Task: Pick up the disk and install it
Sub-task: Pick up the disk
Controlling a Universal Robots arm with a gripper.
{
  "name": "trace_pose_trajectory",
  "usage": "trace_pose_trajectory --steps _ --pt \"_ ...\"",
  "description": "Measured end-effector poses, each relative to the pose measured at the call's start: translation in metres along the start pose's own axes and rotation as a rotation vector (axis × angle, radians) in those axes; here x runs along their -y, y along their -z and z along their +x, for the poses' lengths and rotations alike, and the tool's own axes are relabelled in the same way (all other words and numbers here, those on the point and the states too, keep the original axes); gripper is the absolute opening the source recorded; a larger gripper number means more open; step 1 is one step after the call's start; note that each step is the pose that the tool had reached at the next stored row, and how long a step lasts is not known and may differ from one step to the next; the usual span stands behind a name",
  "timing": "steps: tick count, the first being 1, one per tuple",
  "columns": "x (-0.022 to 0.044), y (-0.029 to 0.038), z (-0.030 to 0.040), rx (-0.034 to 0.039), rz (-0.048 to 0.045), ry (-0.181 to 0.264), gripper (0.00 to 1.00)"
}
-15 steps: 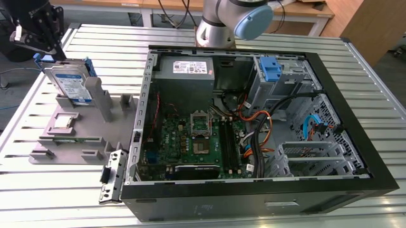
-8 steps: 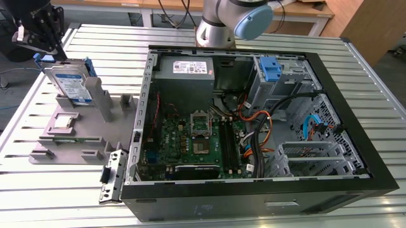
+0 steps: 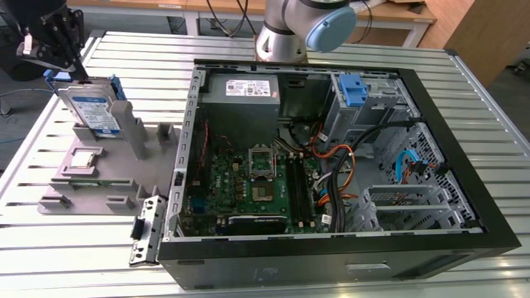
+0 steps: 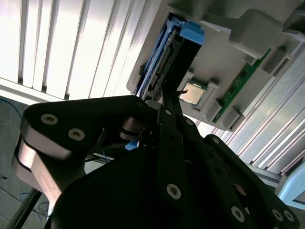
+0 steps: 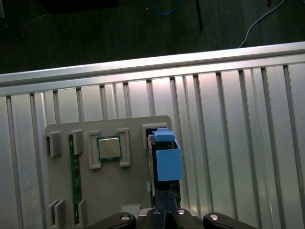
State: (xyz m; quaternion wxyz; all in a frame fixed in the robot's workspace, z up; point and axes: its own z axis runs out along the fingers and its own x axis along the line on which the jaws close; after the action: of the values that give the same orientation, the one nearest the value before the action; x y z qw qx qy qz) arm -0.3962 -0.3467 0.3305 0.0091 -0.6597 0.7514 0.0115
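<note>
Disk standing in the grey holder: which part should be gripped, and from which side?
Probably the exposed upper edge of the disk, approached from straight above and pinched across its thin thickness. It stands on edge in the grey holder, so its lower part is boxed in and the top is free. The gripper hangs right at that edge.

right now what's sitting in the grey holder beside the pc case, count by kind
disk: 1
processor chip: 1
green memory stick: 1
total in the grey holder: 3
</note>
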Motion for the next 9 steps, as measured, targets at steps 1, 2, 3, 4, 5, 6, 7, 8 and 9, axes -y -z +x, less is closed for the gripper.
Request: trace_pose_trajectory --steps 1,2,3,4,5,6,7,8,9 --pt "0.0 0.0 0.0 0.0 0.0001 0.0 0.1" --pt "0.0 0.0 0.0 0.0 0.0 0.0 0.1" --pt "0.0 0.0 0.0 0.0 0.0 0.0 0.1" --pt "0.0 0.0 0.0 0.0 0.0 0.0 0.1" --pt "0.0 0.0 0.0 0.0 0.0001 0.0 0.1" --pt "0.0 0.0 0.0 0.0 0.0001 0.0 0.11" --pt "0.0 0.0 0.0 0.0 0.0 0.0 0.17" --pt "0.0 0.0 0.0 0.0 0.0 0.0 0.17" --pt "0.0 0.0 0.0 0.0 0.0001 0.0 0.29"
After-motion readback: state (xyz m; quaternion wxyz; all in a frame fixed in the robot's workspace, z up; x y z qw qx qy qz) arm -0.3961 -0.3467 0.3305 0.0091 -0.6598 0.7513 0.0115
